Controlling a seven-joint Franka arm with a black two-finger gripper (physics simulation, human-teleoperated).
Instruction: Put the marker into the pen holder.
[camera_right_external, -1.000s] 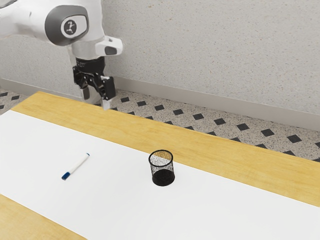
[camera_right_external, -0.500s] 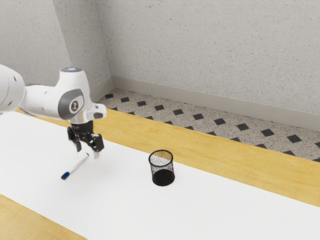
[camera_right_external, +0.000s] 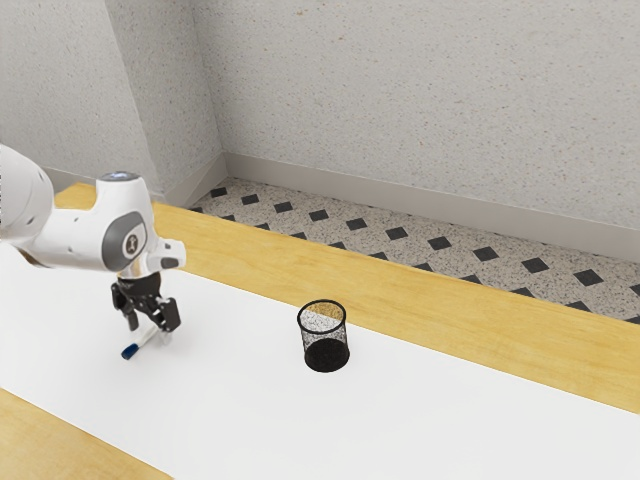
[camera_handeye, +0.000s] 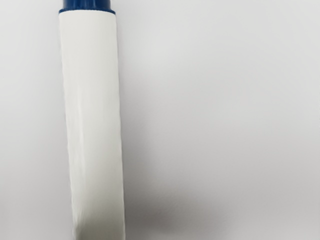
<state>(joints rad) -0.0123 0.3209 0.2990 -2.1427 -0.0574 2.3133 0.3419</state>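
- Here's the hand (camera_right_external: 150, 332), low over the white sheet (camera_right_external: 240, 410), and its two fingers stand well apart, gripping nothing!
- Right beneath it, the marker (camera_right_external: 146, 340) lies on that sheet, its white barrel running in below the spread fingers.
- The blue cap (camera_right_external: 130, 351) pokes out past the hand, toward the exterior view's lower left.
- Over to the wrist view, and what a close look: white barrel leading up to blue cap, a soft shadow on the sheet alongside.
- Across to the exterior view's right, well apart from hand and marker, the black mesh pen holder (camera_right_external: 326, 356) stands upright on the same sheet.
- So the marker is outside the pen holder, down flat.
- The white arm (camera_right_external: 75, 238) reaches in from the exterior view's left, above the wooden bench (camera_right_external: 450, 292), with dark diamonds patterning the floor (camera_right_external: 397, 233) beyond.
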